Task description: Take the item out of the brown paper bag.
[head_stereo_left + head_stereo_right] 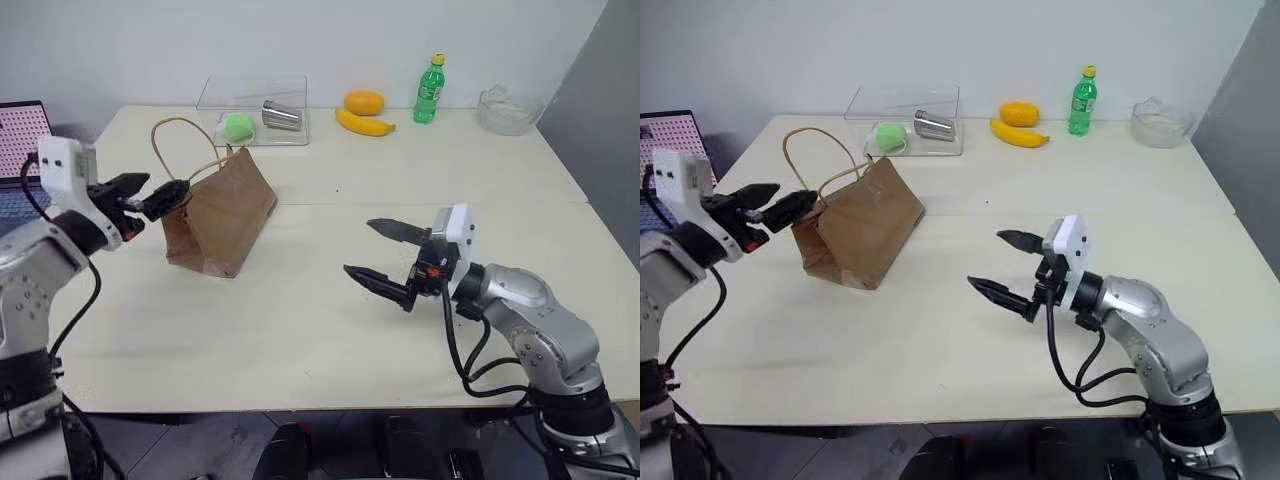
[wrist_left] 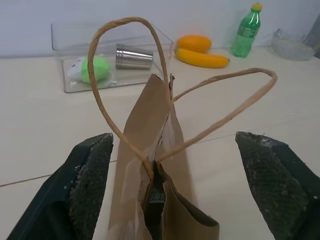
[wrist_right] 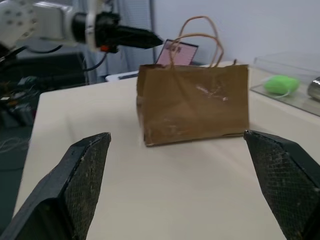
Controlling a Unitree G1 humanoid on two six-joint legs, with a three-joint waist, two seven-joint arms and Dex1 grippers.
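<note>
A small, creased brown kraft paper bag (image 1: 218, 214) with two thin looped tan handles (image 2: 125, 75) stands upright on the pale cream table (image 1: 300, 330), toward its left side. The left gripper (image 1: 150, 195) is held level just beside the bag's upper left end, its two black fingers (image 2: 87, 177) spread wide on either side of the bag's narrow edge and pinching nothing; in the left wrist view the handles rise between them and the top of the bag gapes a little, with something dark with a greenish label showing inside, too hidden to tell what it is. The red tube-like item cannot be made out, so its place cannot be told beyond that. The right gripper (image 1: 385, 255) is above the table to the right of the bag, well apart from it, pointing toward it with its black fingers (image 3: 82, 175) fully spread and empty. Along the far edge of the table lie a clear plastic tray (image 1: 290, 95) holding a light green ball (image 1: 239, 126) and a shiny metal cup (image 1: 281, 115) lying on its side, then an orange fruit (image 1: 364, 102), a yellow banana (image 1: 364, 124), a green plastic bottle with a yellow cap (image 1: 429, 92) and a clear glass bowl (image 1: 508, 110).
</note>
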